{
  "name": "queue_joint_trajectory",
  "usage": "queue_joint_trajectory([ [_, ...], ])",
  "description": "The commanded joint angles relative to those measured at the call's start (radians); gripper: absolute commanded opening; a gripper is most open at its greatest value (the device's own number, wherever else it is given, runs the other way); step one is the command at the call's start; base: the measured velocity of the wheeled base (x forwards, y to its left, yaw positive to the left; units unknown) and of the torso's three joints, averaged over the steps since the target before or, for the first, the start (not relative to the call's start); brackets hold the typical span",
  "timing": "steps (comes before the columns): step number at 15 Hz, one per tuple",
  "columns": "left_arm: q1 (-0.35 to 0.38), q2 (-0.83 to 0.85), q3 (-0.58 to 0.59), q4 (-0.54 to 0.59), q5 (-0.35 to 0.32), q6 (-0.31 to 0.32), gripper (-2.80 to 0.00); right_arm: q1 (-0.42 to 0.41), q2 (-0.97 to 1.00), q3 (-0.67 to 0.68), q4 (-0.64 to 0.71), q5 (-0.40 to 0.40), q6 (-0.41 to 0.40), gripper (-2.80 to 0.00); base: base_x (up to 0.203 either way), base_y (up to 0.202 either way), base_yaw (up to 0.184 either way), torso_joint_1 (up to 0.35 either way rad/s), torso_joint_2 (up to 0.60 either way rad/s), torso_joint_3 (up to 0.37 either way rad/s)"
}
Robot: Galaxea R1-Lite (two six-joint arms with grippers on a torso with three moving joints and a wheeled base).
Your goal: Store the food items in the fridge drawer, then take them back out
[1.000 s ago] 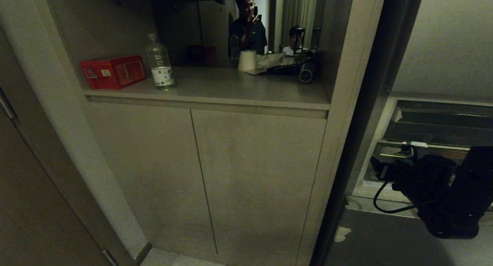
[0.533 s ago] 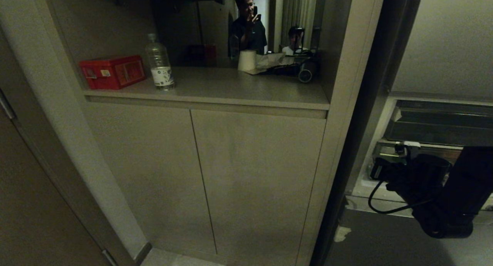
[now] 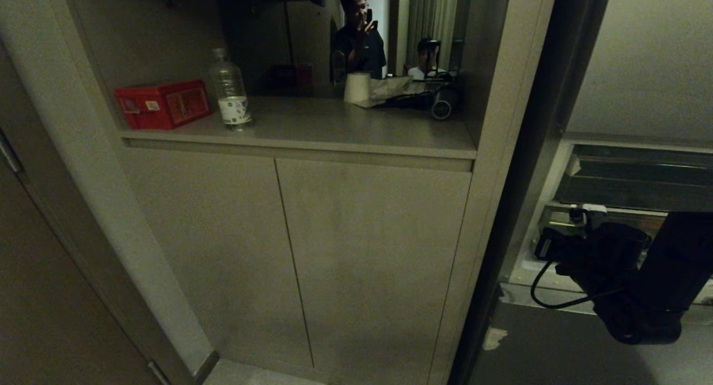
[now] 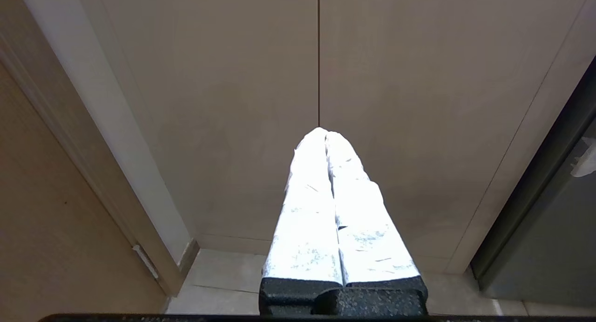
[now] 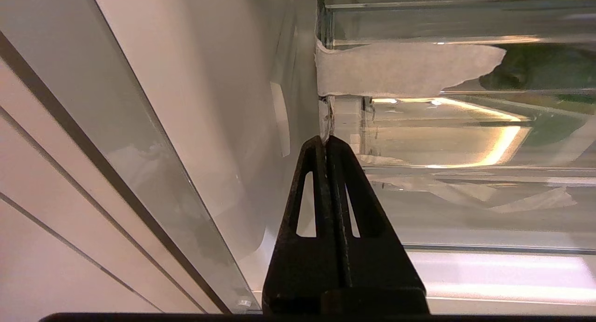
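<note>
Right hand (image 5: 326, 142) was pressed together at the clear fridge drawer's (image 5: 447, 135) front corner; we saw our left hand (image 4: 326, 135) together too.

Right gripper (image 5: 327, 140) jaws now closed, shifted left.

Open cabinet shelf (image 3: 334, 128) with contents, above two closed doors.

Left end: red box (image 3: 163, 103), lying flat near the front edge. Just beside it, to the right: clear plastic bottle (image 3: 230, 89), upright, white label low on the body. Bare stretch at centre front. Farther back, right of centre: pale cup (image 3: 357, 87), upright; crumpled paper (image 3: 392, 88) touching it; dark cylindrical item (image 3: 443, 107) on its side at the far right.
</note>
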Motion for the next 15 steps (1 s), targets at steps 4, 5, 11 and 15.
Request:
queue_joint_trajectory([
  [4, 0.000, 0.001, 0.000, 0.000, 0.000, 0.000, -2.80, -0.001, -0.031, 0.053, -0.011, -0.002, 0.005, -2.80, 0.000, 0.000, 0.000, 0.000, 0.00, 0.000],
  [5, 0.000, 0.001, 0.000, -0.001, 0.000, 0.000, -2.80, -0.002, -0.040, 0.067, -0.011, -0.001, 0.006, -2.80, 0.000, 0.000, 0.000, 0.000, 0.00, 0.000],
  [11, 0.000, 0.001, 0.000, -0.001, 0.000, 0.000, -2.80, -0.007, -0.056, 0.098, -0.011, 0.000, 0.012, -2.80, 0.000, 0.000, 0.000, 0.000, 0.00, 0.000],
  [15, 0.000, 0.001, 0.000, 0.000, 0.000, 0.000, -2.80, -0.013, -0.056, 0.100, -0.011, 0.000, 0.011, -2.80, 0.000, 0.000, 0.000, 0.000, 0.00, 0.000],
])
